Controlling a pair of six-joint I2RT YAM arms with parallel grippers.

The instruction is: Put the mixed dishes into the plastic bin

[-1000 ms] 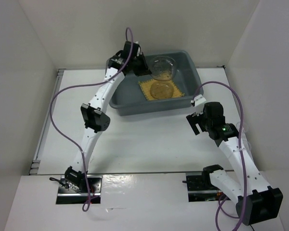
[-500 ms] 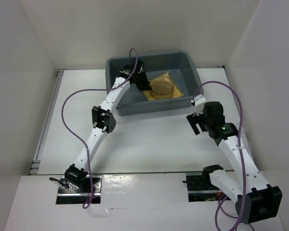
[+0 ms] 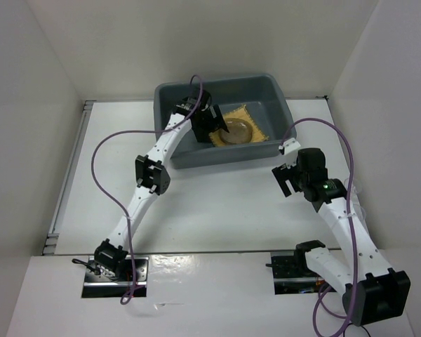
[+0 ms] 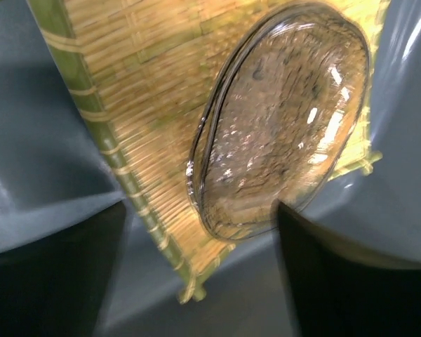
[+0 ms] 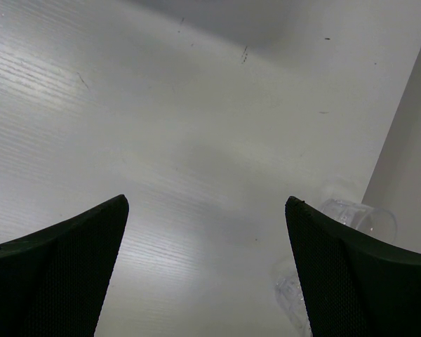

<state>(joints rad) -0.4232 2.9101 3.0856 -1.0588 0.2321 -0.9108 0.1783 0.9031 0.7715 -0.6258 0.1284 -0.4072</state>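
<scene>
The plastic bin point(image 3: 270, 93) stands at the back of the table. Its grey floor point(image 4: 42, 140) shows around the edges of the left wrist view. Inside lies the yellow-tan woven mat point(image 3: 251, 114), and the brownish glassy plate point(image 3: 235, 131) rests on it. My left gripper point(image 3: 212, 126) is down in the bin at the mat's left corner. It point(image 4: 203, 281) is open, with nothing between its fingers. The right fingertip point(image 4: 302, 239) is right at the plate's point(image 4: 281, 119) rim, over the mat point(image 4: 140, 91). My right gripper point(image 3: 284, 180) hovers open over bare table. A small clear cup point(image 5: 356, 219) lies by the right wall.
A second clear glassy piece point(image 5: 289, 295) lies on the table beside the cup, partly behind my right finger. White walls close the table in on the left, back and right. The left arm's purple cable point(image 3: 102, 182) loops over the left half of the table.
My left gripper has come down from above the bin with a glassy dish, reached the mat and opened; the dish now lies on the plate on the mat. The right arm has not moved.
</scene>
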